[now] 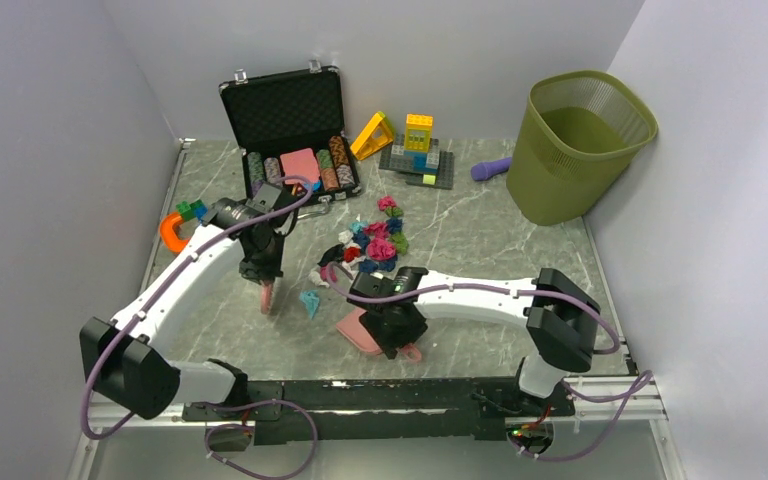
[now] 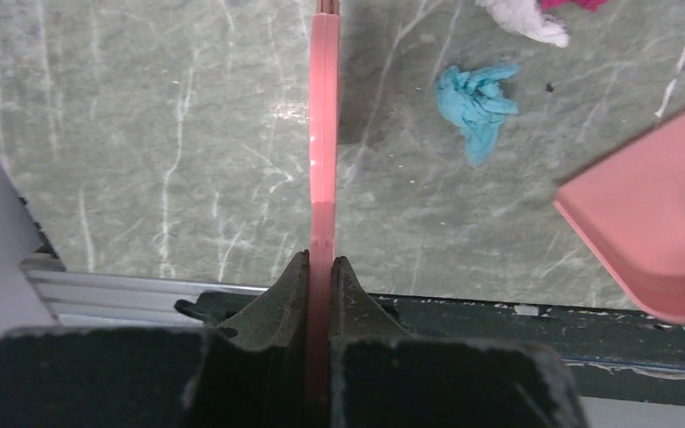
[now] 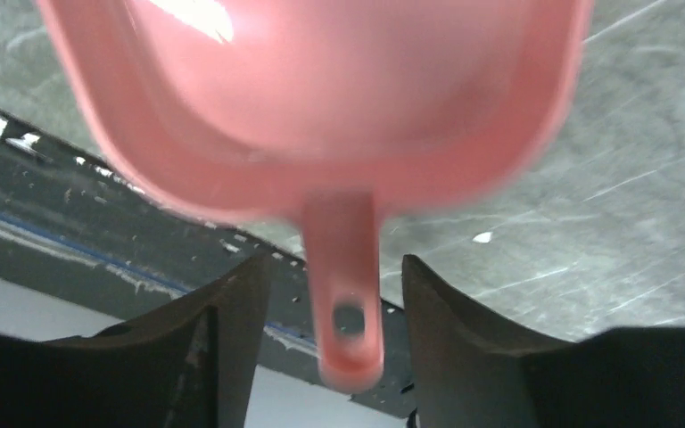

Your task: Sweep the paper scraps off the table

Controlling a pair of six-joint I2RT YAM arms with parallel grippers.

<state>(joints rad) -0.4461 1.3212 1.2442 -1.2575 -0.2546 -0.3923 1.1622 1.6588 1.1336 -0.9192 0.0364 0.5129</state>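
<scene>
The paper scraps point(image 1: 375, 245) lie in a mixed magenta, blue, green and white pile mid-table point(image 1: 480, 240). One teal scrap point(image 1: 310, 302) lies apart, nearer the front; it also shows in the left wrist view point(image 2: 477, 102), with a white scrap point(image 2: 526, 18) beyond it. My left gripper point(image 1: 263, 272) point(image 2: 321, 260) is shut on a thin pink brush point(image 2: 323, 134), held upright just left of the teal scrap. My right gripper point(image 1: 397, 335) point(image 3: 330, 263) is open, its jaws on either side of the handle of a pink dustpan point(image 3: 321, 89) point(image 1: 358, 333), with gaps on both sides.
A green waste bin point(image 1: 575, 140) stands at the back right. An open black case of poker chips point(image 1: 295, 140), building blocks point(image 1: 418, 150) and a purple object point(image 1: 490, 168) line the back. An orange piece point(image 1: 172, 232) lies far left. The metal frame point(image 2: 143, 290) runs along the front.
</scene>
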